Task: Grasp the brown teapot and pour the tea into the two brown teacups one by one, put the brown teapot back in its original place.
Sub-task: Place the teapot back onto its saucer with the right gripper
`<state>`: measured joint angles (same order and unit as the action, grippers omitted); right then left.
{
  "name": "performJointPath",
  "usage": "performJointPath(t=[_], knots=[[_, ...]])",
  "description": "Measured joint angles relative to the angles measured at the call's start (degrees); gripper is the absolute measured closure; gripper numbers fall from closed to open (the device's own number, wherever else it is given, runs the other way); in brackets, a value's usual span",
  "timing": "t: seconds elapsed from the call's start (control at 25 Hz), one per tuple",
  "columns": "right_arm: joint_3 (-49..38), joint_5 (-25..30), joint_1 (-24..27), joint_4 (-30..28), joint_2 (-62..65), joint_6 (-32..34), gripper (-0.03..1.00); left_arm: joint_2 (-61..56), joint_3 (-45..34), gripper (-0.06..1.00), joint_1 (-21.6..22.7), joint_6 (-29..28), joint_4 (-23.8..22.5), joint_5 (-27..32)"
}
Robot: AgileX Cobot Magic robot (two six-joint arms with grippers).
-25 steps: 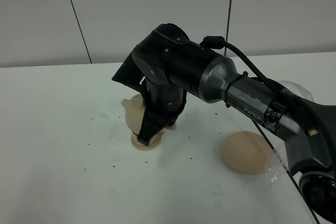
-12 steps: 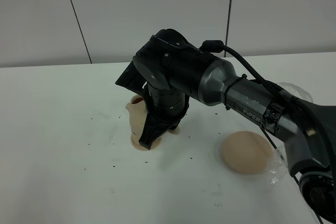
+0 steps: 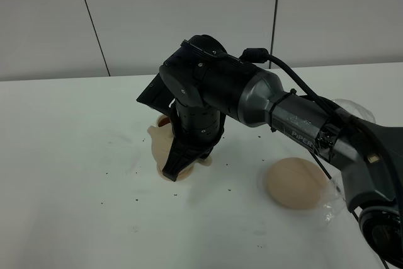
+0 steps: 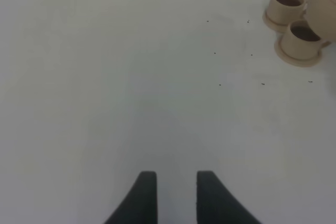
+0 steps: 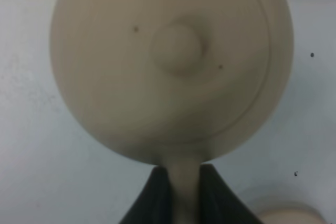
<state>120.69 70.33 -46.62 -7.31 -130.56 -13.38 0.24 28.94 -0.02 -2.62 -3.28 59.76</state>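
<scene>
My right gripper [image 3: 176, 160] reaches across to the left of centre and is shut on the brown teapot's [image 3: 157, 140] loop handle. The right wrist view shows the teapot's lid and knob [image 5: 176, 48] from above, with the handle between my fingers [image 5: 157, 192]. The two brown teacups [image 4: 286, 4] [image 4: 302, 39] stand on their small saucers, both with dark tea in them. The teapot [image 4: 323, 3] is in the air over them. In the high view only the far cup's rim [image 3: 165, 120] shows. The wide saucer [image 3: 296, 183] lies bare at the right. My left gripper [image 4: 177, 177] is open and empty over bare table.
The white table [image 3: 75, 155] has small dark specks scattered around the cups. Crumpled clear plastic [image 3: 332, 203] lies by the wide saucer at the right, under my right arm. A white panelled wall stands behind the table.
My right gripper and the teapot have shifted a little down and toward the front, and the far cup's rim has come into sight. The left gripper shows no change.
</scene>
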Motion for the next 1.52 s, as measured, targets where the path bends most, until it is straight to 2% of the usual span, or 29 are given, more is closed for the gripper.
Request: performJointPath(t=[0.36,0.72,1.0,1.24,1.52], knots=[[-0.8,-0.1,1.1,1.3,0.9,0.2,0.87,0.0,0.0,0.69,0.0,0.0,0.0,0.0],[-12.1,-0.3,3.3,1.3,8.5,0.4,0.87,0.0,0.0,0.69,0.0,0.0,0.0,0.0],[-23.1,-8.1,4.0,1.2,11.5,0.3,0.87,0.0,0.0,0.69,0.0,0.0,0.0,0.0],[-23.9,-10.6,4.0,1.3,11.6,0.0,0.87,0.0,0.0,0.69,0.0,-0.1,0.0,0.0],[-23.9,-10.6,4.0,1.3,11.6,-0.4,0.87,0.0,0.0,0.69,0.0,0.0,0.0,0.0]])
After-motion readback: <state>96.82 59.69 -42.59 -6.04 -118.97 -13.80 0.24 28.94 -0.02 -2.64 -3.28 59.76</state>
